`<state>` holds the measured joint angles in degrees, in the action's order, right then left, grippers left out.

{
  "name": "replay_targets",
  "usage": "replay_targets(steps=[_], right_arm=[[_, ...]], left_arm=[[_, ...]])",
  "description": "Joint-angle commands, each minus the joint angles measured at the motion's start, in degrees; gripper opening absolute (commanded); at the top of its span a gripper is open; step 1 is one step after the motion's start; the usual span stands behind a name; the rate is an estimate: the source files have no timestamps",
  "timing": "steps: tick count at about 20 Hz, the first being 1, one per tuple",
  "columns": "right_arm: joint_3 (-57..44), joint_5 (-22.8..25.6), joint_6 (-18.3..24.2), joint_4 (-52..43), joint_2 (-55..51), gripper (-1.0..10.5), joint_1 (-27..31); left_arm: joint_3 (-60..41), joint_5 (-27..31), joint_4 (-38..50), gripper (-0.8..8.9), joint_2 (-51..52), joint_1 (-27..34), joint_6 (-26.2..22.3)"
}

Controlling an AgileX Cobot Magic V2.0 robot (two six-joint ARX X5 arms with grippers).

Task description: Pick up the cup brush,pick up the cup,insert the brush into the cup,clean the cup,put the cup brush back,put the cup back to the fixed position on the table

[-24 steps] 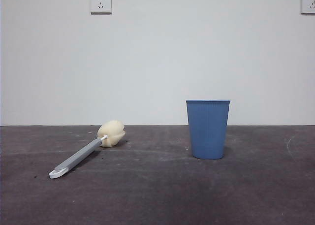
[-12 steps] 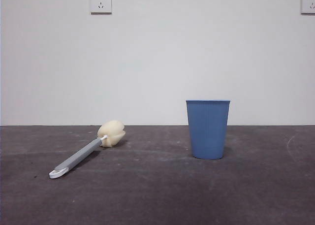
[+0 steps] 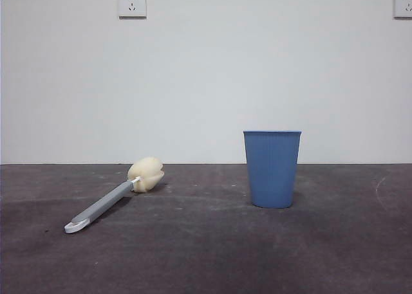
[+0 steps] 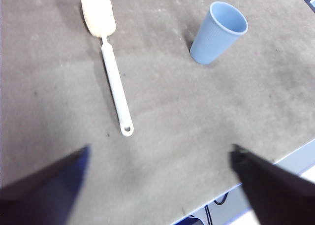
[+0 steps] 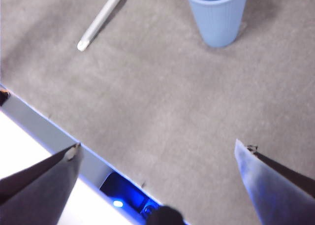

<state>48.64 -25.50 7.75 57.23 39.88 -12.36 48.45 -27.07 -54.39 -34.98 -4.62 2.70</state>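
Nothing here can be read. The two white plastic wall sockets point(image 3: 132, 3) high on the pale wall each carry a tiny dark mark at the upper left corner, too small to make out. The ribbed blue plastic cup point(image 3: 271, 169), the grey-handled cup brush with its cream-yellow sponge head point(image 3: 114, 193) and the dark grey matte table point(image 3: 206, 255) bear no lettering, label or number that I can see.
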Motion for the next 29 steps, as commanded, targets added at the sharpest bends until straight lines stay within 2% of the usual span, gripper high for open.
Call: replay_targets(steps=[1, 3, 6, 10, 13, 20, 26, 28, 29], right_arm=[[0.17, -0.09, -0.79, -1.22, 0.0, 5.7, -0.13], [0.17, -0.09, -2.45, -2.01, 0.0, 5.7, -0.11], [0.17, -0.07, -2.4, -2.05, 0.26, 5.7, -0.11], [0.17, -0.07, -2.43, -2.23, 1.25, 5.7, -0.13], [0.17, -0.07, -2.43, -2.34, 1.73, 5.7, -0.13], [0.17, -0.07, -3.06, -2.38, 1.75, 5.7, -0.13], [0.17, -0.02, -3.28, -2.82, 1.75, 5.7, -0.13], [0.17, -0.02, -3.28, -2.82, 1.75, 5.7, -0.13], [0.17, 0.02, -3.28, -2.82, 1.75, 5.7, -0.13]], left_arm=[[2.99, 1.81, 2.01, 5.3, -4.17, -1.84, 0.26], [5.7, 4.85, 3.39, 5.3, -8.9, -4.83, 0.42], [9.09, 13.11, 5.07, 5.3, -17.0, -11.13, 0.85], [9.73, 23.76, 10.1, 5.3, -28.68, -19.39, 4.2], [9.73, 28.44, 13.75, 5.3, -37.13, -22.4, 6.64], [9.75, 30.86, 22.77, 5.29, -53.22, -23.69, 11.06], [9.73, 33.03, 24.87, 5.23, -59.08, -24.0, 12.79], [9.73, 33.11, 25.14, 4.57, -60.11, -24.33, 12.94], [9.75, 33.11, 25.2, 4.58, -60.54, -24.35, 13.88]])
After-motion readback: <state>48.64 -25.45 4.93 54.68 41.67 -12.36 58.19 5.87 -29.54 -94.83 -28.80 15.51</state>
